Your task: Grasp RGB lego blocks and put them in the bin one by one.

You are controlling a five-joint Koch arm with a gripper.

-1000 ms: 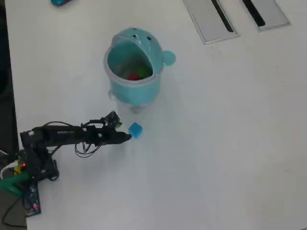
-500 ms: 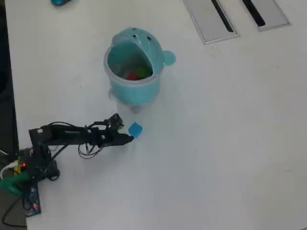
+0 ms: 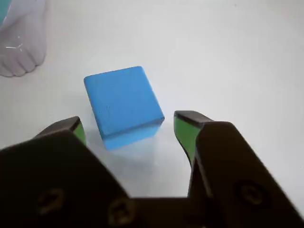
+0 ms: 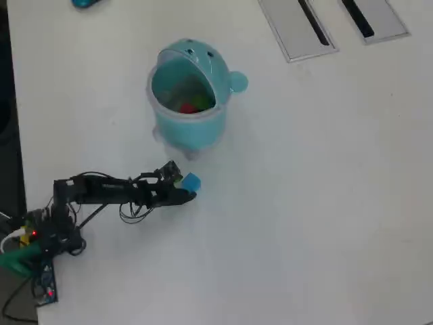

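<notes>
A blue block (image 3: 123, 104) lies on the white table, just ahead of my gripper (image 3: 128, 126). The gripper is open, its green-padded fingertips (image 3: 183, 130) standing either side of the block's near corner without touching it. From overhead, the blue block (image 4: 192, 181) sits at the tip of the gripper (image 4: 184, 188), below the teal bin (image 4: 193, 125). The bin's lid is flipped open, and a red block (image 4: 189, 107) and a yellow-green one (image 4: 201, 103) lie inside.
Two flat grey panels (image 4: 298, 27) with dark slots lie at the table's top right. The arm's base (image 4: 40, 237) with its cables sits near the left table edge (image 4: 17, 149). A clear foot of the bin (image 3: 19, 42) shows at the wrist view's top left.
The arm has reached further right toward the blue block, bringing the gripper tips up beside it. The block and the bin have stayed in place.
</notes>
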